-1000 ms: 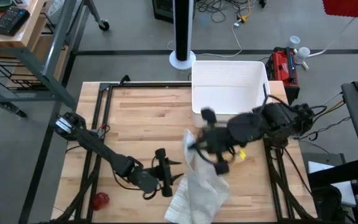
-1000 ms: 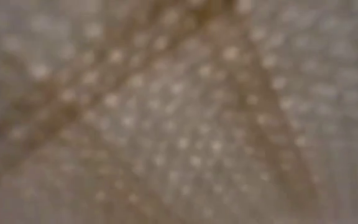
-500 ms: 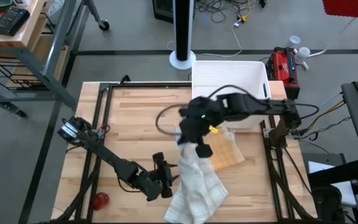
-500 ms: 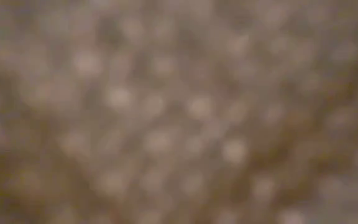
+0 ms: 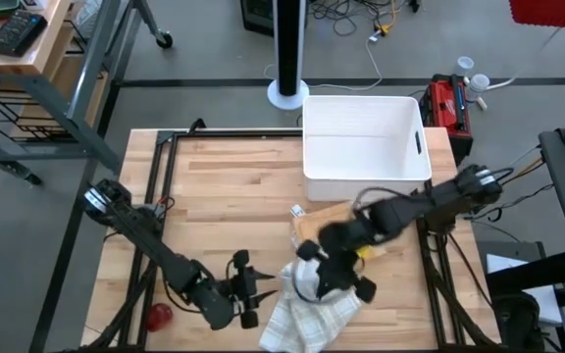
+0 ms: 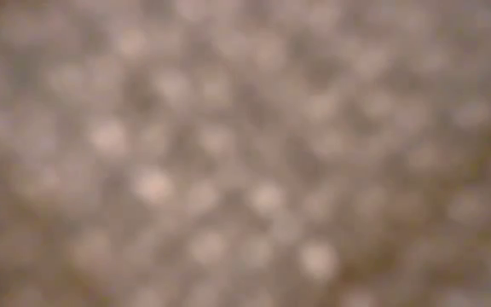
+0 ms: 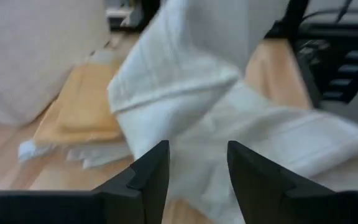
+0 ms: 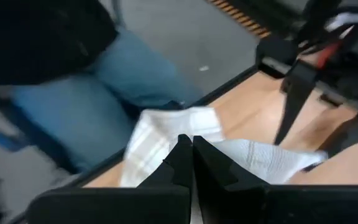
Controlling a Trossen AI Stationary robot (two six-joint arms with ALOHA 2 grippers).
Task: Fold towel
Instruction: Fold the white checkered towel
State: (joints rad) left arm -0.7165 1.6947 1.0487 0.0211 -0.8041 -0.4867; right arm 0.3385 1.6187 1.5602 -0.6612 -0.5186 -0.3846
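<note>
Folding is barely starting — right gripper point(image 5: 330, 279) is pinching the rumpled towel point(image 5: 307, 316), left gripper point(image 5: 246, 299) waiting parted beside it.

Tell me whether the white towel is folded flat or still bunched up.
Bunched up. The white towel lies crumpled at the table's near edge, with the shut right claw pinching it.

Low view blocked; towel cut off at the table's near edge

The low view is filled by a blurred, dotted weave pressed close to the lens, so nothing else can be made out there. In the high view the towel point(image 5: 307, 316) is cut by the bottom edge and partly hidden under the right gripper point(image 5: 314, 285). A person's legs point(image 8: 98, 106) are shown only blurred.
</note>
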